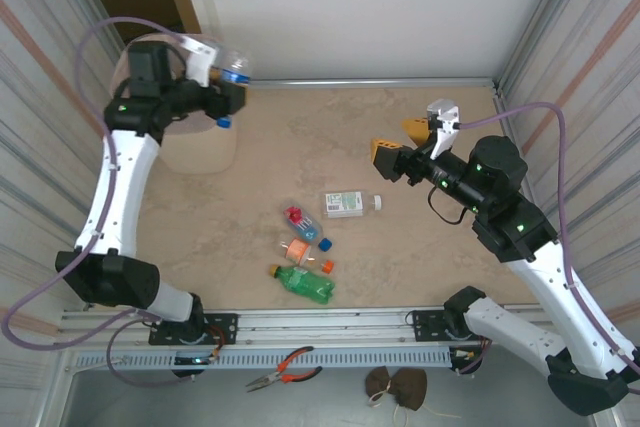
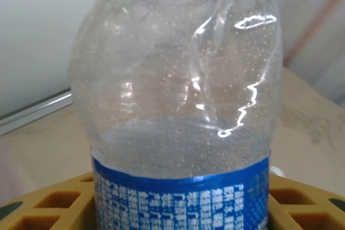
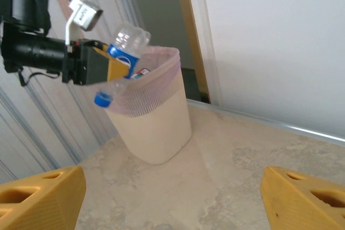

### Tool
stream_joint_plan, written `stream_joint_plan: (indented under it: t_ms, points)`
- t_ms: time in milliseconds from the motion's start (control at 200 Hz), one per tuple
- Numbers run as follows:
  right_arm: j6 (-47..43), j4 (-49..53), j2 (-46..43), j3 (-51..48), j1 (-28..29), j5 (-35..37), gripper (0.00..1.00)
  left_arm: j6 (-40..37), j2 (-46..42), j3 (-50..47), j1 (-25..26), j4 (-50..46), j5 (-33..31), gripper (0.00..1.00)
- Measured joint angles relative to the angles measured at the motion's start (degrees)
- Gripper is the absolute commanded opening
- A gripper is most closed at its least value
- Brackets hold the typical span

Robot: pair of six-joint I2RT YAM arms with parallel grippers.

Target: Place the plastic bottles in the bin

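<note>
My left gripper (image 1: 228,97) is shut on a clear plastic bottle (image 2: 178,95) with a blue label. It holds the bottle over the rim of the bin (image 3: 156,125), tilted, with the blue cap (image 3: 102,99) pointing down. The bin (image 1: 205,152) is beige with a pink liner and stands at the far left, partly hidden by the arm. My right gripper (image 1: 400,142) hovers open and empty over the right of the table, its yellow fingers (image 3: 38,197) wide apart. Several bottles lie mid-table: a clear white-labelled one (image 1: 348,204), a red-capped one (image 1: 300,220), an orange-labelled one (image 1: 298,250) and a green one (image 1: 305,284).
Corrugated walls close in the table on the left and right, and a white wall runs along the back. Red-handled pliers (image 1: 285,367) and a brown object (image 1: 395,384) lie below the near rail. Bare table surface (image 1: 330,137) lies between the bin and the right gripper.
</note>
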State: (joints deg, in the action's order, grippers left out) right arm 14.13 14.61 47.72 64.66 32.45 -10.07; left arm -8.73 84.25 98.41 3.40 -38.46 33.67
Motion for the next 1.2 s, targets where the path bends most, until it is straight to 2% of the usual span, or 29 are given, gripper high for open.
stream_joint_plan:
  t_ms: [95, 210, 396, 541, 726, 952, 1197]
  points:
    - [0.0, 0.0, 0.0, -0.1, -0.2, 0.0, 0.84, 1.2, 0.7, 3.8, -5.2, -1.7, -1.9, 0.56]
    - [0.0, 0.0, 0.0, -0.2, -0.3, 0.0, 0.84, 1.7, 3.2, 9.7, -9.2, -3.2, -3.9, 0.57]
    - [0.0, 0.0, 0.0, -0.4, -0.7, 0.0, 0.84, 1.4, 11.5, 19.8, -11.8, -6.5, -7.5, 0.57]
    - [0.0, 0.0, 0.0, -1.0, -1.0, 0.0, 0.84, 1.0, 18.1, 23.9, -12.8, -9.7, -8.9, 0.58]
    - [0.3, 0.4, 0.0, -1.5, -1.6, 0.0, 0.84, 0.4, 22.8, 23.5, -14.0, -13.1, -10.6, 0.60]
    - [0.9, 1.1, 0.7, -1.6, -1.8, 0.0, 0.84, 0.3, 23.0, 18.4, -14.6, -13.2, -11.3, 0.62]
    - [3.1, 3.7, 3.2, -1.6, -2.3, 1.9, 0.84, -0.1, 23.4, 17.0, -15.4, -13.1, -12.4, 0.74]
